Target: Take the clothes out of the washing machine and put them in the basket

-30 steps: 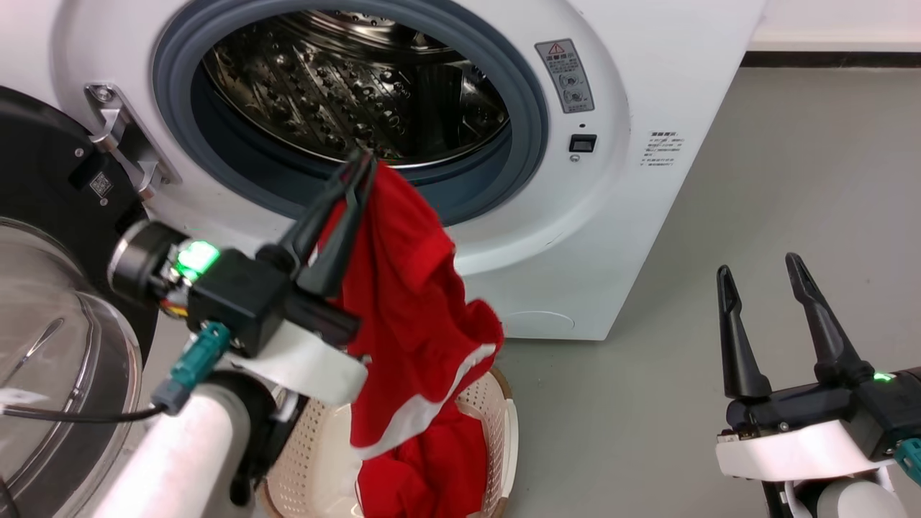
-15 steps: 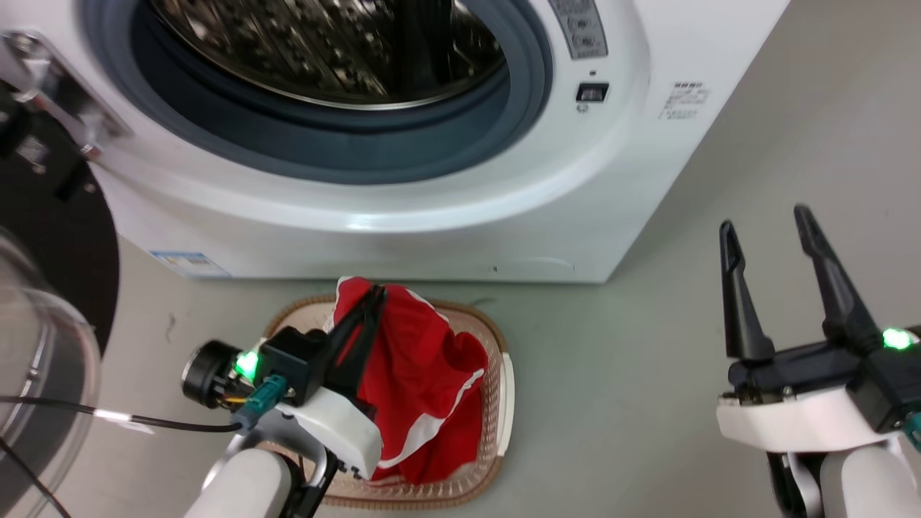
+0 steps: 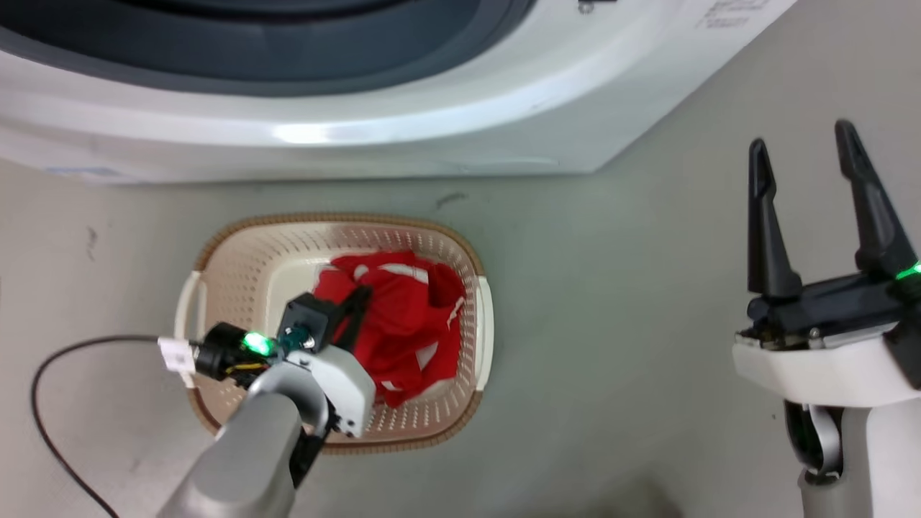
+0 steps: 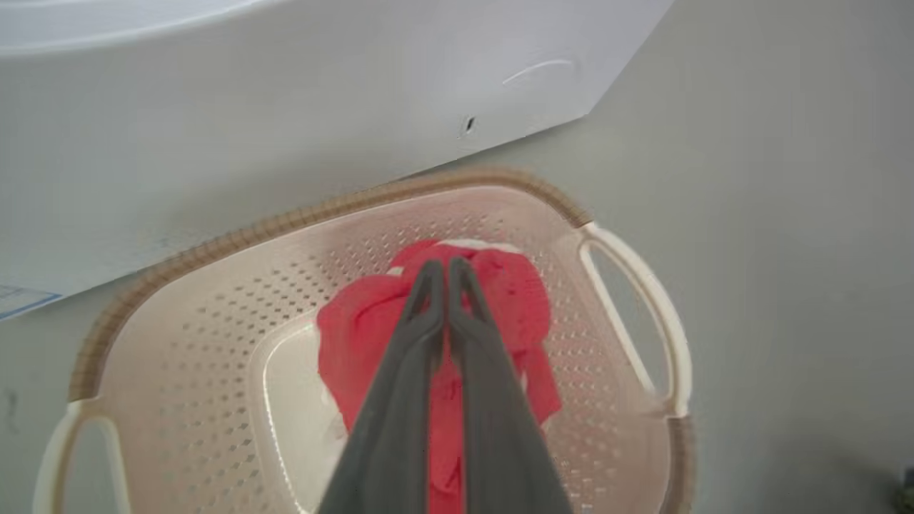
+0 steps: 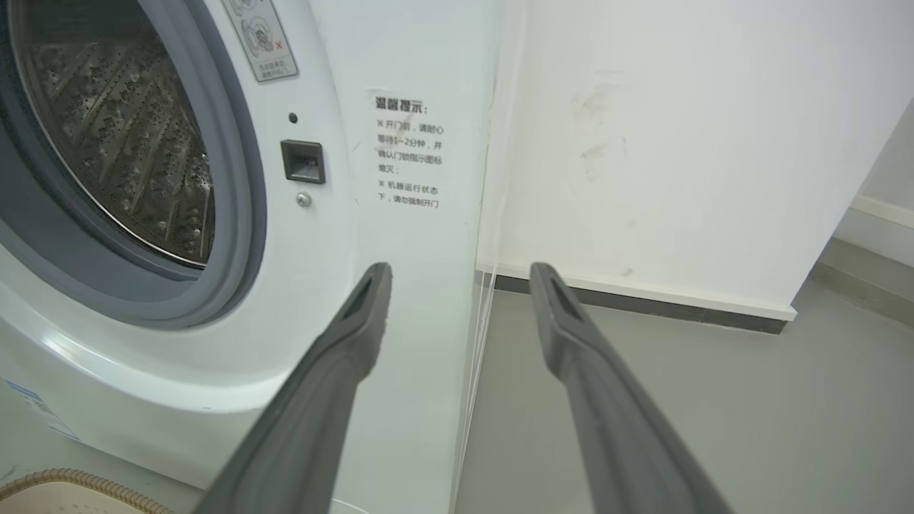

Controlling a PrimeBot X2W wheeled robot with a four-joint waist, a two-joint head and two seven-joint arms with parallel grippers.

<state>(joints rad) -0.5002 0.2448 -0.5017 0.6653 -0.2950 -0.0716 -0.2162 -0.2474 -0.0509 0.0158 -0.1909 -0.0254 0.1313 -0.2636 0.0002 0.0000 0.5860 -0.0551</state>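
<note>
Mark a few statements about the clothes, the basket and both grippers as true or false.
1. The clothes lie inside the basket. True.
2. The right gripper holds red fabric. False: it is open and empty, above the floor.
3. The left gripper has its fingers spread wide. False: they are closed together on the clothes.
4. The basket stands on the floor in front of the washing machine. True.

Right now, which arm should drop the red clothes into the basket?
The left. The left gripper is shut on the clothes, low inside the basket. The right gripper is open and empty, off to one side.
</note>
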